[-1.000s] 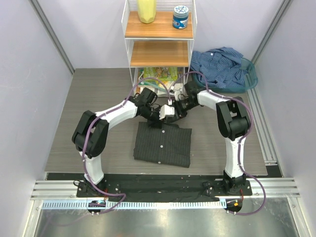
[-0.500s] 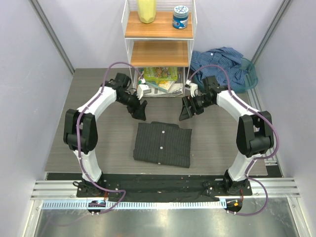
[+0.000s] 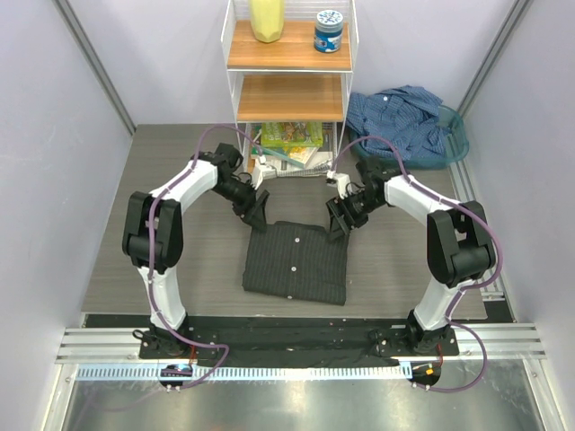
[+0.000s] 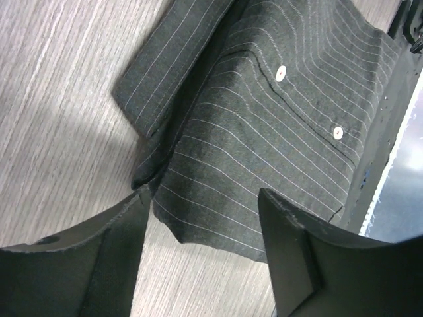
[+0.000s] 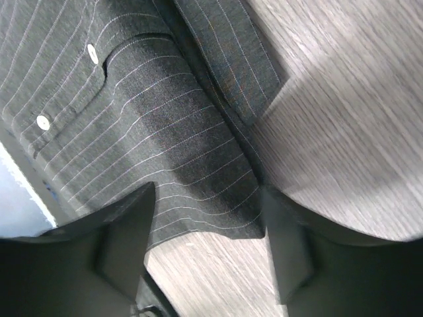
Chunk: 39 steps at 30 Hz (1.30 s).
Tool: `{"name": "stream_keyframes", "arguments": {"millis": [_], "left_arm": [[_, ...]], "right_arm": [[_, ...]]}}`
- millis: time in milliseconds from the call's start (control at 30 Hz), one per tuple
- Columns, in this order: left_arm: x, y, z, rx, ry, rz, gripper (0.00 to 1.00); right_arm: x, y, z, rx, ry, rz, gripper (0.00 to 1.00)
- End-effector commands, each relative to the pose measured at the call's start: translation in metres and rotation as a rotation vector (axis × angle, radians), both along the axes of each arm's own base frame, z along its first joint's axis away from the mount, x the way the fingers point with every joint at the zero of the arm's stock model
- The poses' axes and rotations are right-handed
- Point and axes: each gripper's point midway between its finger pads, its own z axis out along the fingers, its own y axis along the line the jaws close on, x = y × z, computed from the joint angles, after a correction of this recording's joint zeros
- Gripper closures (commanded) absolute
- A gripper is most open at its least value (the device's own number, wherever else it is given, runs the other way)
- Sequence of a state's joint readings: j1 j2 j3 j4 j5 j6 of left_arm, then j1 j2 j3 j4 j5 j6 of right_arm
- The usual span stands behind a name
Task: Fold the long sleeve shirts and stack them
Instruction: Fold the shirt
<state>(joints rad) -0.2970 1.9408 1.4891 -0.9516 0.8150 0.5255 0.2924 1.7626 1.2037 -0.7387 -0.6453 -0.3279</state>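
The charcoal pinstriped long sleeve shirt [image 3: 295,262] lies folded into a rectangle on the table, buttons up. My left gripper [image 3: 258,212] hovers open at its far left corner. In the left wrist view the shirt's edge [image 4: 218,218] lies between the spread fingers [image 4: 99,264], and nothing is gripped. My right gripper [image 3: 337,221] stands open at the far right corner. Its fingers [image 5: 122,234] straddle the shirt's edge [image 5: 198,198] without closing on it. The blue long sleeve shirt [image 3: 401,118] lies crumpled in a teal basket [image 3: 455,135] at the back right.
A white wire shelf unit [image 3: 289,85] stands at the back centre. It holds a yellow container [image 3: 267,20] and a blue-lidded jar [image 3: 329,30] on top, with colourful packets [image 3: 289,136] at its foot. Side walls close in the table.
Both grippers opened and let go near the collar. They swung apart and back, and have now come down at the shirt's far corners.
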Motion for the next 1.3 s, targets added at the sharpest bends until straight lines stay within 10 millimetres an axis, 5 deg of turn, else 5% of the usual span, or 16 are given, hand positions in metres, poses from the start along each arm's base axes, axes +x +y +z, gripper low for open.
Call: {"name": "stream_keyframes", "arguments": {"millis": [0,33,167,233,300,400,533,767,933,1033,1067,1133,1200,1233,1267], "left_arm": [[-0.002,-0.003,-0.005,0.003,0.046,0.007,0.44],[-0.004,-0.002,-0.006,0.01,0.054,0.0,0.47],[-0.005,-0.002,-0.005,0.009,0.058,-0.007,0.69],[0.0,-0.001,-0.002,0.014,0.037,-0.004,0.9],[0.01,0.0,0.002,0.017,0.009,0.026,1.0],[0.022,0.001,0.006,0.02,-0.046,0.042,1.0],[0.039,0.007,-0.01,0.068,-0.073,0.078,1.0],[0.064,0.027,-0.068,0.203,-0.074,0.152,1.0],[0.082,0.03,-0.079,0.246,-0.056,0.228,1.0],[0.088,0.031,-0.072,0.251,-0.081,0.236,0.91],[0.087,0.031,-0.069,0.249,-0.084,0.237,0.75],[0.087,0.028,-0.047,0.198,-0.094,0.246,0.64],[0.083,0.031,-0.026,0.164,-0.109,0.277,0.53],[0.086,0.035,0.012,0.117,-0.185,0.313,0.5],[0.091,0.036,0.032,0.082,-0.238,0.343,0.36]], "right_arm": [[0.0,0.001,-0.004,-0.026,-0.046,0.067,0.4],[0.0,0.0,-0.004,-0.03,-0.051,0.074,0.54],[0.004,-0.001,0.0,-0.049,-0.084,0.083,0.81],[0.01,-0.002,0.008,-0.06,-0.113,0.078,0.99],[0.017,-0.003,0.017,-0.072,-0.148,0.071,0.99],[0.028,-0.007,0.029,-0.097,-0.202,0.06,0.99],[0.044,-0.013,0.007,-0.158,-0.209,0.047,0.99],[0.075,-0.019,-0.031,-0.241,-0.223,-0.064,0.99],[0.102,-0.027,-0.039,-0.295,-0.287,-0.154,0.99],[0.108,-0.027,-0.04,-0.306,-0.287,-0.171,0.99],[0.109,-0.026,-0.037,-0.305,-0.294,-0.178,0.92],[0.113,-0.024,-0.016,-0.276,-0.323,-0.2,0.81],[0.119,-0.018,0.013,-0.231,-0.353,-0.231,0.61],[0.119,-0.015,0.043,-0.191,-0.395,-0.243,0.53],[0.12,-0.012,0.065,-0.151,-0.417,-0.257,0.37]]}}
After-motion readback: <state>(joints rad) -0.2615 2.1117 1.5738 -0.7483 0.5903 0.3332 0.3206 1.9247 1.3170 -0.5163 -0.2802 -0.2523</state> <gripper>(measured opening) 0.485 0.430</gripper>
